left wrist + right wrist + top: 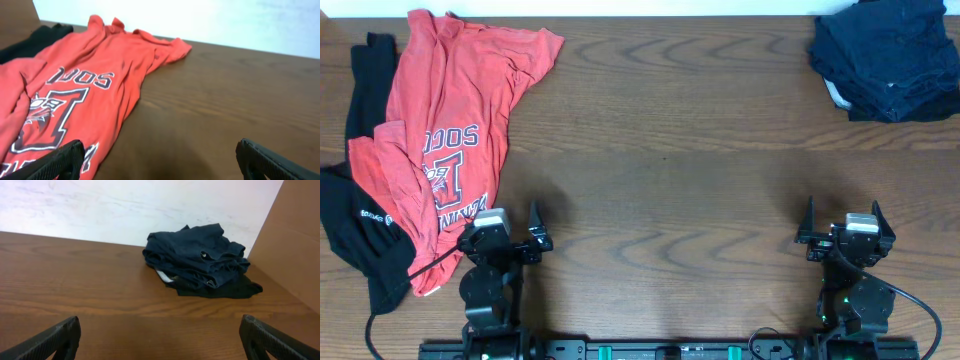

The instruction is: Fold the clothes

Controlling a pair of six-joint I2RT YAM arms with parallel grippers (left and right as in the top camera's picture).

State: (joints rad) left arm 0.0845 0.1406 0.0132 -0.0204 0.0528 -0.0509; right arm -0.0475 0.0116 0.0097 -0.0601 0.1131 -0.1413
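**Wooden table** [670, 150]: brown grain top, with a white wall along its far edge.

**Red T-shirt** [445, 120]: on the left part of the table, spread out but rumpled. The print faces up, white and dark lettering. Its left edge overlaps the black garment.

**Black garment** [360, 225]: at the left table edge, partly under the red T-shirt, bearing a small white mark.

**Navy shorts** [197, 260]: a bunched pile in the far right corner, button showing on top and a pale strip at the lower left. A brown panel [295, 240] stands just to their right.

**Left gripper** [160, 167]: released, fingers spread wide, holding nothing. Its left finger hangs over the near hem of the red T-shirt.

**Right gripper** [843, 212]: released, fingers spread wide, holding nothing. It is well apart from the navy shorts, with tabletop between.

**Black cables** [920, 310]: they loop by the arm bases at the near edge.
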